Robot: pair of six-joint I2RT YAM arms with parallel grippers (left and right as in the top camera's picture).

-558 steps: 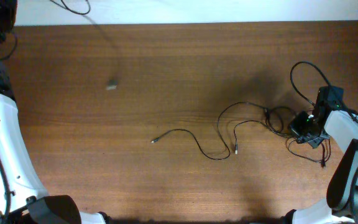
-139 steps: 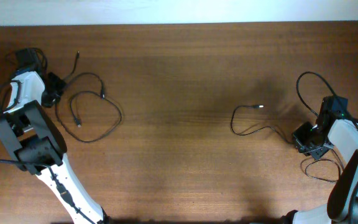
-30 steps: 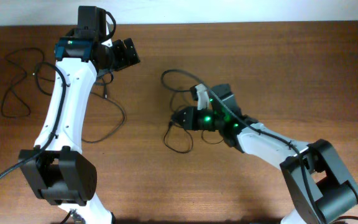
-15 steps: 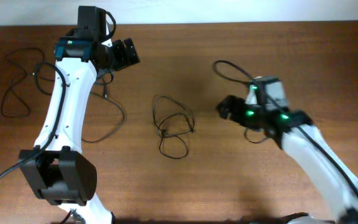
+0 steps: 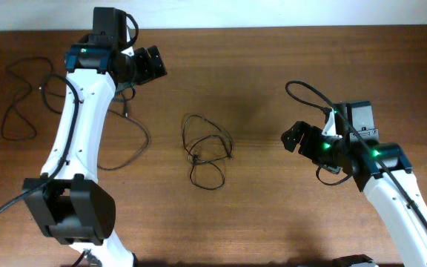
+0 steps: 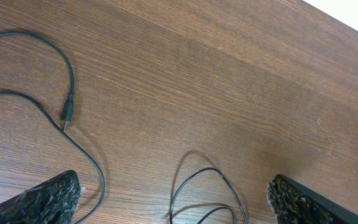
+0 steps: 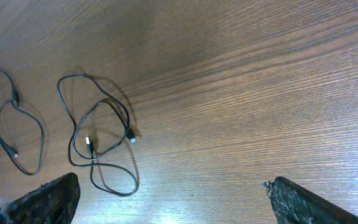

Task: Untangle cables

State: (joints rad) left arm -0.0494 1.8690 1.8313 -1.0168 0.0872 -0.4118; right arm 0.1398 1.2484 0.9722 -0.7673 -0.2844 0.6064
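Note:
Three thin black cables lie apart on the brown table. One is a small pile of loose loops (image 5: pixel 196 154) in the middle, and the right wrist view shows it too (image 7: pixel 91 144). A second cable (image 5: pixel 6 119) sprawls at the far left. The third (image 5: pixel 145 137) curves under the left arm, its plug (image 6: pixel 67 113) showing in the left wrist view. My left gripper (image 5: pixel 153 64) hangs open above the table's back left, nothing between its fingers (image 6: pixel 42 202). My right gripper (image 5: pixel 293 137) is open and empty, right of the middle loops.
The table's wooden top (image 5: pixel 273 67) meets a white wall strip along the far edge. The left arm's white links (image 5: pixel 73 126) reach over the left side. Thicker black arm cabling (image 5: pixel 306 93) arches above the right arm.
My right gripper has opened, let go of the middle cable and drawn back to the right. That cable now lies in loose loops. The left arm has moved.

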